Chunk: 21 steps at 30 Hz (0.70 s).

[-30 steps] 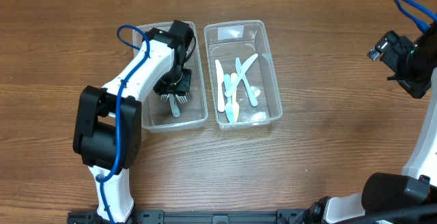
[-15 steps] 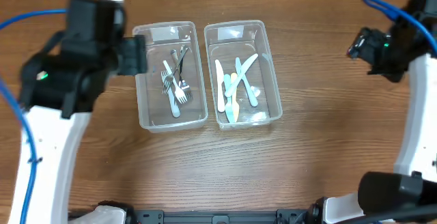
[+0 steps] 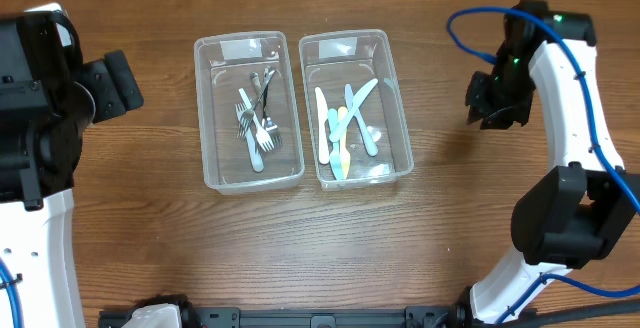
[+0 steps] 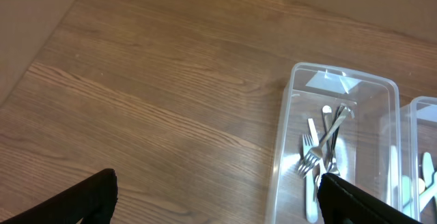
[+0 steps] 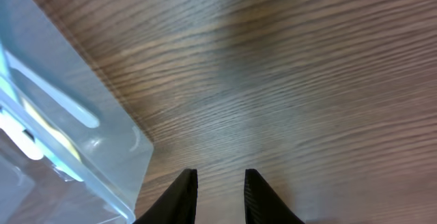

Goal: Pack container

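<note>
On the wooden table (image 3: 320,258) stand the left container (image 3: 225,163) and the right container (image 3: 395,133), side by side.

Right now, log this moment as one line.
left gripper: open, empty | right gripper: slightly open, empty, over table | left container: metal forks | right container: plastic cutlery

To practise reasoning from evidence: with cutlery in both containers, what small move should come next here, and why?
Probably ease the right gripper left toward the right container. It hangs only slightly open and empty over bare table beside that container's corner; the left gripper looks farther off. The forks and plastic cutlery lie inside containers, none loose in view, so handling a container seems next.
</note>
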Tool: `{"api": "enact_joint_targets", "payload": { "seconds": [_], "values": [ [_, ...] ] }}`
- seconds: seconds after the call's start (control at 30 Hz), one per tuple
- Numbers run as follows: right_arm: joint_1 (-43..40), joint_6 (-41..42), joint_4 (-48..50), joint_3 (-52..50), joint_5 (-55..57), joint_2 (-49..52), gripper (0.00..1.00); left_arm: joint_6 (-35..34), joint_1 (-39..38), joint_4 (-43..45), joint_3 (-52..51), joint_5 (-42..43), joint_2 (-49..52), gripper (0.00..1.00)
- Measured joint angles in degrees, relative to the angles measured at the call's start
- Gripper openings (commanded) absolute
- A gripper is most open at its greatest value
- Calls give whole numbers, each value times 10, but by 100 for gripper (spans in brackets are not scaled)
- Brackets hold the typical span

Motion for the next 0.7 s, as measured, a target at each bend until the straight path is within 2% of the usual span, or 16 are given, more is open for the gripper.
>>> {"api": "enact_joint_targets", "payload": {
  "seconds": [0.13, 0.23, 0.43, 0.7],
  "values": [
    [39, -9, 45, -92, 0, 2, 26, 0, 0, 2, 0, 2, 2, 94],
    [78, -17, 71, -125, -3, 3, 26, 0, 0, 2, 0, 2, 7, 93],
    [150, -51, 76, -130, -23, 3, 26, 0, 0, 2, 0, 2, 12, 93],
    [161, -113, 72, -130, -78, 3, 26, 0, 0, 2, 0, 2, 12, 93]
  ]
}}
